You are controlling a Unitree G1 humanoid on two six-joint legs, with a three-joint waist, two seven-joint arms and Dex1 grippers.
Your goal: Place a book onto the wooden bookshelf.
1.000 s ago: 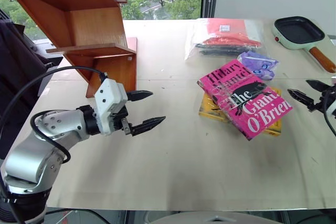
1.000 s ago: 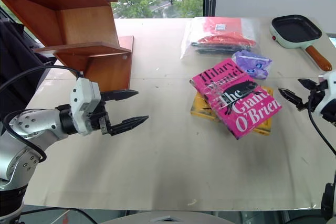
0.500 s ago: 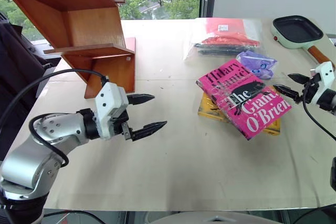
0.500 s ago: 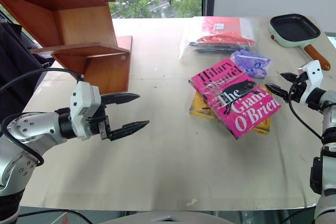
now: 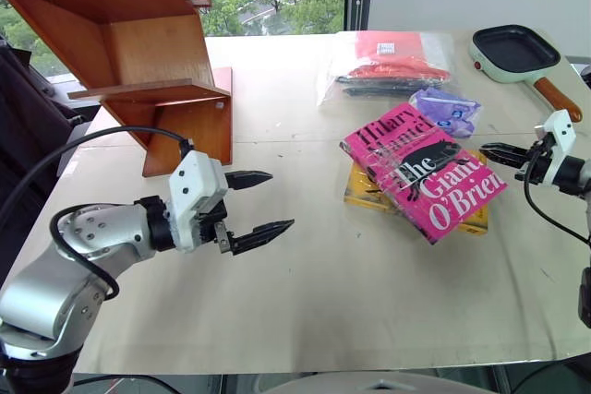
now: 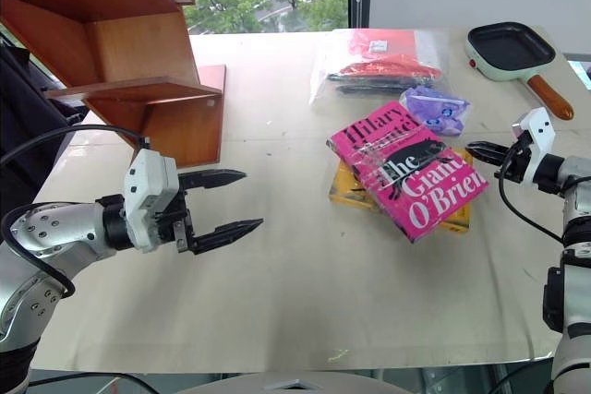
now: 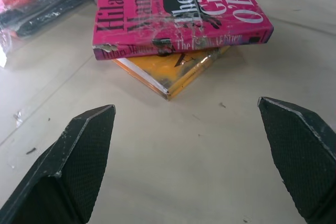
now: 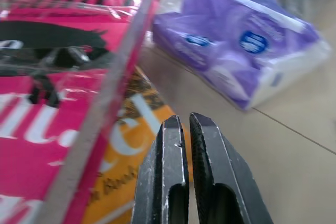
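The pink book (image 5: 423, 171) lies flat on a yellow book (image 5: 369, 193) right of the table's middle. It is wrapped in clear film. My right gripper (image 5: 484, 148) is shut with nothing between its fingers. It hovers just off the pink book's right edge, pointing at it. In the right wrist view the shut fingertips (image 8: 173, 121) sit beside that edge, over the yellow book's corner (image 8: 123, 166). My left gripper (image 5: 280, 198) is open and empty over bare table, well left of the books. The wooden bookshelf (image 5: 138, 53) stands at the far left.
A purple tissue pack (image 5: 445, 110) lies just behind the books. Behind it is a clear bag of red items (image 5: 388, 62). A green-rimmed pan (image 5: 512, 51) sits at the far right corner. The cream table (image 5: 323, 302) is bare between the left gripper and the books.
My right gripper has shut and moved left, toward the pink book's right edge. The left gripper stays open in place.
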